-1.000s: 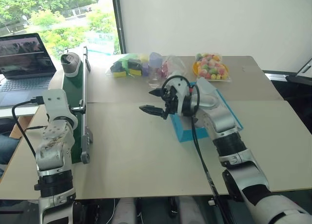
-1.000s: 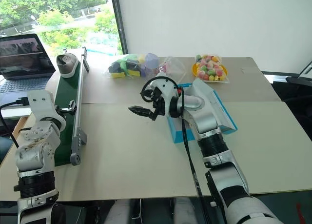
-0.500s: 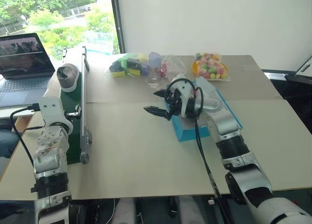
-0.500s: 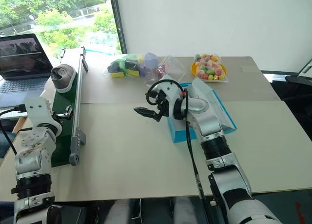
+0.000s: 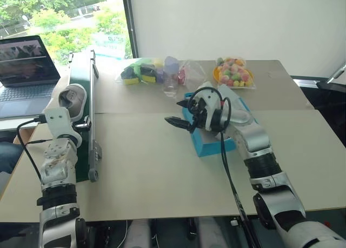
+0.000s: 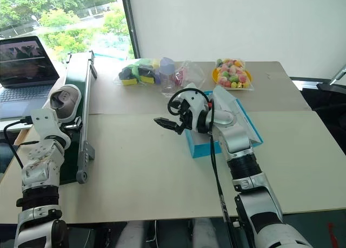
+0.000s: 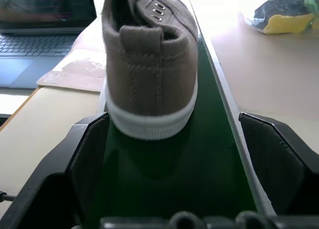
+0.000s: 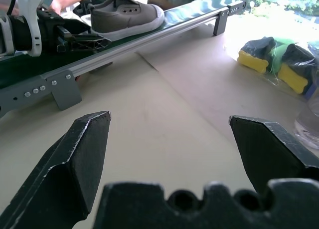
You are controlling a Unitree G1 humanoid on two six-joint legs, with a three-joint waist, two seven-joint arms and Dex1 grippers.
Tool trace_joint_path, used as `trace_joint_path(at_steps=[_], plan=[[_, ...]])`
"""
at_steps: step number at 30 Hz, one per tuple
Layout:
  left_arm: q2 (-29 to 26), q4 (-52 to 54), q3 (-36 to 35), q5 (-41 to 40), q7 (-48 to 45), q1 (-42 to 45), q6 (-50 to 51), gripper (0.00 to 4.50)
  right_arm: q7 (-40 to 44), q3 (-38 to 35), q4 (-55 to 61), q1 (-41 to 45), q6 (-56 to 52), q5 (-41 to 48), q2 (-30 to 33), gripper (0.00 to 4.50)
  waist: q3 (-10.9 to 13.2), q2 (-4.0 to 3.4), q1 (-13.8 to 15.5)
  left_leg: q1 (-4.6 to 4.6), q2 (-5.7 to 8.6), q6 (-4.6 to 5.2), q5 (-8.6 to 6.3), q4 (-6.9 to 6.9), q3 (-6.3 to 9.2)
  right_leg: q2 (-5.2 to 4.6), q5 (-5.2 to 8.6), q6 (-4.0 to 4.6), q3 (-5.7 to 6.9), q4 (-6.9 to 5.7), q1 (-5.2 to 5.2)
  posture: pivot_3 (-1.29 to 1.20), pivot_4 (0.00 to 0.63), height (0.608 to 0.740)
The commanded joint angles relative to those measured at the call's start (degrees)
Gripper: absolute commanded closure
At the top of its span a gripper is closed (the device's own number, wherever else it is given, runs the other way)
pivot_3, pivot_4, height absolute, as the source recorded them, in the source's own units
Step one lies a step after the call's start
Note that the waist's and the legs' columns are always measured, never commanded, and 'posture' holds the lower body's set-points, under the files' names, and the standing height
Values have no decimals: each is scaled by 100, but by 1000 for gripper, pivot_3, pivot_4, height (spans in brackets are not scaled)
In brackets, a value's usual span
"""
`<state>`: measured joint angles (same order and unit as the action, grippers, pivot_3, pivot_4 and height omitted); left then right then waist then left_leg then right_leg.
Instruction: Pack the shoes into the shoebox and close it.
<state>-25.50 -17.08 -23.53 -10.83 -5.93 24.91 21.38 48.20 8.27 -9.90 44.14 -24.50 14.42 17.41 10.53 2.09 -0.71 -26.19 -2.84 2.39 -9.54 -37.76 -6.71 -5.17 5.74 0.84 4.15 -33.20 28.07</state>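
No words or labels to read anywhere. Grey shoe (image 7: 149,64) sitting on the green belt (image 7: 199,179), heel just in front of the left claw (image 7: 174,154), wide open, holding nothing. Right claw (image 5: 181,113) wide open too, empty, over the table (image 5: 151,172) beside the blue shoebox (image 5: 208,146). Toy bags (image 5: 146,72) at the far edge.

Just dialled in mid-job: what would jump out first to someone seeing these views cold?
A grey shoe stands on the dark-green conveyor at the table's left edge, heel toward the open left gripper, whose fingers flank it without touching. Mid-table, the turquoise shoebox lies partly under the right arm, whose open right gripper hovers above bare tabletop. Bags of colourful toys line the far side.
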Motion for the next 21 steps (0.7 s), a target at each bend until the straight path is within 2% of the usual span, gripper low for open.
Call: trace_joint_path(at_steps=[1,2,3,5,7,14,18,21], plan=[[-92,-258,-99,-41,102,103,38,65,-45,-163,271,-13,-61,61,128,0,-1,0,1,0,0,0,0,0,0,0,0,0,0,0,0,0,150,738],[-50,-285,-166,-138,102,111,100,584,-51,-168,280,-15,-69,56,157,0,-1,0,4,3,0,0,0,0,0,0,0,1,0,-2,-1,0,150,738],[-19,-284,-200,-217,70,118,152,706,-62,-179,290,-16,-79,55,180,0,-1,0,4,3,1,0,0,0,0,-1,0,1,0,-2,-2,0,150,738],[-6,-272,-192,-253,55,133,169,1422,-88,-193,290,-10,-91,56,213,0,-2,-1,3,3,0,0,0,0,0,-2,-1,2,1,-2,-2,0,150,738],[3,-249,-153,-281,44,177,171,1936,-107,-185,302,-12,-100,56,241,0,-3,0,5,4,0,0,0,0,0,-2,-3,5,1,-3,-2,0,150,738],[-77,366,291,-141,-145,467,-181,2093,-160,-215,316,13,-178,146,206,0,-3,0,42,1,-2,0,0,0,1,-3,-1,27,11,-3,-3,0,150,738],[60,1409,1055,-238,-732,623,-106,2093,-669,-1232,242,409,-1317,1324,-264,0,-4,3,60,-9,-2,0,1,-5,1,-5,-4,27,11,-1,0,0,150,738],[187,1837,1347,-323,-918,642,90,2093,-1123,-1774,73,659,-2098,1836,-412,0,-4,2,65,-15,1,0,1,-6,-2,-9,-20,9,10,1,2,0,150,738]])
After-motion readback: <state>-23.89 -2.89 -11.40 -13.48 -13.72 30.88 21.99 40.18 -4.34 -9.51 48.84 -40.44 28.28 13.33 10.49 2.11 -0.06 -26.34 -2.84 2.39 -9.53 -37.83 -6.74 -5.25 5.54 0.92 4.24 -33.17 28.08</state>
